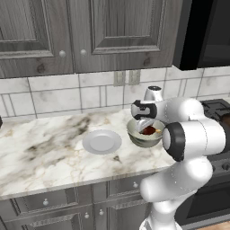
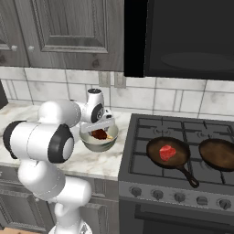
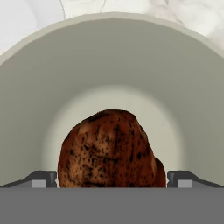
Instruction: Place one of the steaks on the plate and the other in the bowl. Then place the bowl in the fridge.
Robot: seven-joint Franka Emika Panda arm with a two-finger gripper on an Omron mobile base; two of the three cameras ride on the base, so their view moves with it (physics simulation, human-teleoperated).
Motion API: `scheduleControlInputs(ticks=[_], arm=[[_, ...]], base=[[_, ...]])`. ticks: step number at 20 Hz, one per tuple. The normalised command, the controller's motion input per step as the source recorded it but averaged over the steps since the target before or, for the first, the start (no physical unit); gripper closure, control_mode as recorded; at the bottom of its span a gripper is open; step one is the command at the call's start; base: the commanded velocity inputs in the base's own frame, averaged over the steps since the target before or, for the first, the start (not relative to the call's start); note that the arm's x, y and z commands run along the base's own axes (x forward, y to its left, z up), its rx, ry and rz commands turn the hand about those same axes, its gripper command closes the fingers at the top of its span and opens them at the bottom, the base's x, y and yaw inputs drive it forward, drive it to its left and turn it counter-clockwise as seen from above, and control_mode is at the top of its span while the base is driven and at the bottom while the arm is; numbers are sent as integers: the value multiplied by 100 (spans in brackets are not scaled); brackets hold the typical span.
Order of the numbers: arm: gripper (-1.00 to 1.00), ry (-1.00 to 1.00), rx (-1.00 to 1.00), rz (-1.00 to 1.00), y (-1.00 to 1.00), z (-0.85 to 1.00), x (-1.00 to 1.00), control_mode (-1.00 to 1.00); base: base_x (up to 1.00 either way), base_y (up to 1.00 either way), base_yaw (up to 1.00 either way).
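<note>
**Brown steak in the bowl, red steak in the pan**

At the left of the marble counter [image 1: 40,152] lies the plate [image 1: 102,142], bare, flat and pale, well clear of the counter's front edge. Just to its right stands the bowl [image 1: 144,134], near the plate but not touching it. The gripper [image 1: 144,125] hangs over the bowl's mouth, its wrist reaching in from the right side of the left base view. Inside the bowl sits the darker brown steak [image 3: 109,151], resting on the bowl's bottom. In the hand view the two fingertips [image 3: 41,179] stand on either side of this steak with the meat between them; whether the jaws are pressing on it or standing slightly off it cannot be told.

Right of the counter is the stove [image 2: 183,183], dark with grates on top. On its near left burner rests a black frying pan [image 2: 155,153], handle pointing toward the front right, and the bright red steak [image 2: 167,152] lies in its middle. A second pan [image 2: 219,154] sits further right. Wood-grain cabinets [image 1: 67,36] hang above the counter.
</note>
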Motion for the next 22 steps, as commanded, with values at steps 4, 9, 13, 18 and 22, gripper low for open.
scheduleControlInputs(ticks=[4,9,13,18,22], arm=[[-100,-3,0,0,0,27,-3,-100],[-100,0,0,0,0,2,0,-100],[-100,-1,-2,-5,6,0,15,-100],[-100,2,-1,-16,6,0,27,-100],[-100,3,0,-11,-1,3,0,-100]], base=[[0,0,0],[0,0,0],[0,0,0],[0,0,0],[0,0,0]])
